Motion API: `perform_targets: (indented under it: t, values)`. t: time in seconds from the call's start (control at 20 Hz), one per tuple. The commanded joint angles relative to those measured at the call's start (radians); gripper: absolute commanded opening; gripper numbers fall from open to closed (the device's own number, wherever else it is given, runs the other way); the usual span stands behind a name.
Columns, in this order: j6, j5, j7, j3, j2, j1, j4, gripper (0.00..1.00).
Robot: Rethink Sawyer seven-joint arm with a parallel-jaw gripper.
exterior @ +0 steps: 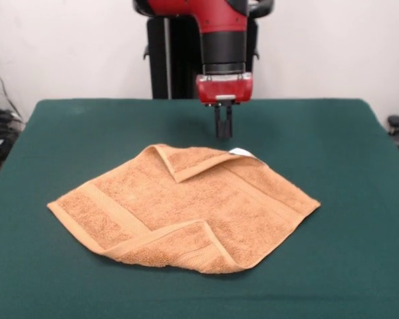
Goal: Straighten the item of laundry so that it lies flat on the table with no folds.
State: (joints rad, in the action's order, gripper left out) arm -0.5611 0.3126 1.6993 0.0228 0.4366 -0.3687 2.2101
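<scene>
Towel (pixel 186 209) mid-table (pixel 46 279) with far and near corners folded over; gripper (pixel 223 133) just behind the far fold, jaws nearly closed, empty; risk: it grabs both layers and drags the towel instead of unfolding.

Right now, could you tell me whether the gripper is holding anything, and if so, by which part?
Nothing is held. The gripper hangs shut just behind the towel, near its far folded corner with the white tag.

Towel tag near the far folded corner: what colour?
White; the tag shows only in the front view.
</scene>
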Motion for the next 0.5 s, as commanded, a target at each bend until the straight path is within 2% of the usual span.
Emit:
perform_targets:
  t: [0.05, 0.15, 0.35, 0.5]
  values:
    - [0.107, -0.085, 0.252, -0.014, -0.081, 0.009, 0.094, 0.00]
    - [0.143, -0.107, 0.251, -0.014, -0.078, 0.010, 0.108, 0.00]
    - [0.131, -0.119, 0.254, -0.005, -0.067, 0.010, 0.119, 0.00]
    - [0.204, -0.155, 0.250, 0.034, 0.041, 0.001, 0.145, 0.00]
